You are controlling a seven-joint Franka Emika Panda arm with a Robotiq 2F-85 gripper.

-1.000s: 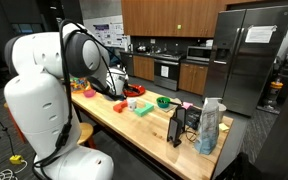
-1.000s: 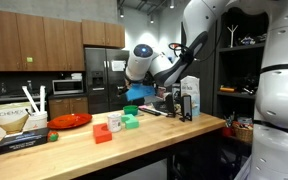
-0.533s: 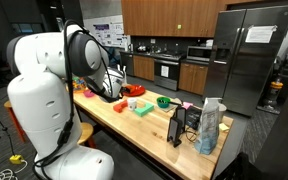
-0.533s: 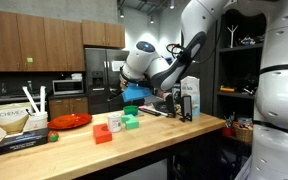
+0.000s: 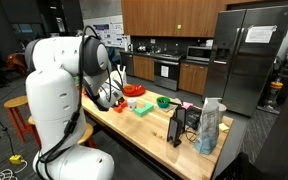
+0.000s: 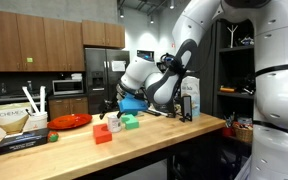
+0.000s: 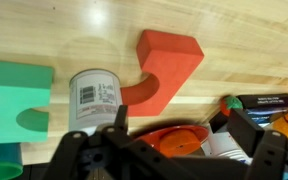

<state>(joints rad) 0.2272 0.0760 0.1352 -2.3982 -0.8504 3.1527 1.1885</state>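
My gripper (image 7: 181,128) is open and empty, its jaws wide apart, hovering low over the wooden table (image 7: 244,40). In the wrist view a small silver can (image 7: 94,100) stands just beyond my left finger (image 7: 119,118). A red notched block (image 7: 166,66) lies to the right of the can and a green notched block (image 7: 14,100) to its left. In both exterior views the gripper (image 5: 108,98) (image 6: 110,108) hangs above the red block (image 6: 103,133) and the green block (image 6: 130,120). An orange-red dish (image 7: 174,138) shows between the jaws.
A red plate (image 6: 71,120), a box of coffee filters (image 6: 11,122) and a dark flat box (image 6: 24,140) sit at one end of the table. A green bowl (image 5: 163,101), a black stand (image 5: 179,125) and a pale bag (image 5: 211,124) stand toward the other end. White cups (image 7: 224,145) lie under my right finger.
The arm has swung along the table toward the blocks and come lower; the gripper now hangs over the red and green blocks. Nothing was taken hold of.
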